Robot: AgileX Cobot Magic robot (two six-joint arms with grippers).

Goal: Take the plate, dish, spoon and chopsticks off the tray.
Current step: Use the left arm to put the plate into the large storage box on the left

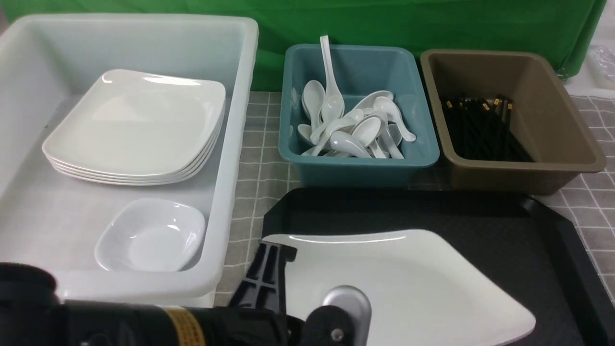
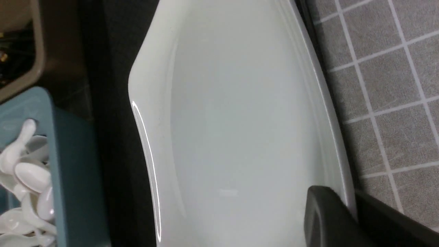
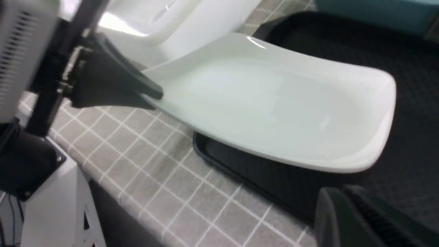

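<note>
My left gripper (image 1: 277, 250) is shut on the left rim of the large white plate (image 1: 408, 283), one finger on top and one beneath. The plate is tilted over the black tray (image 1: 480, 216), its gripped side raised. The left wrist view shows the left gripper (image 2: 347, 202) pinching the plate (image 2: 240, 120) at its rim. In the right wrist view, my right gripper (image 3: 343, 197) is shut on nothing, high over the tray (image 3: 411, 51) near its front edge, short of the plate (image 3: 274, 103). A small white dish (image 1: 151, 235) lies in the white tub.
The white tub (image 1: 235, 144) on the left also holds a stack of white plates (image 1: 139, 125). A teal tub (image 1: 358, 168) behind the tray holds several white spoons. To its right, a brown tub (image 1: 567, 144) holds black chopsticks (image 1: 480, 125). Grey checked cloth covers the table.
</note>
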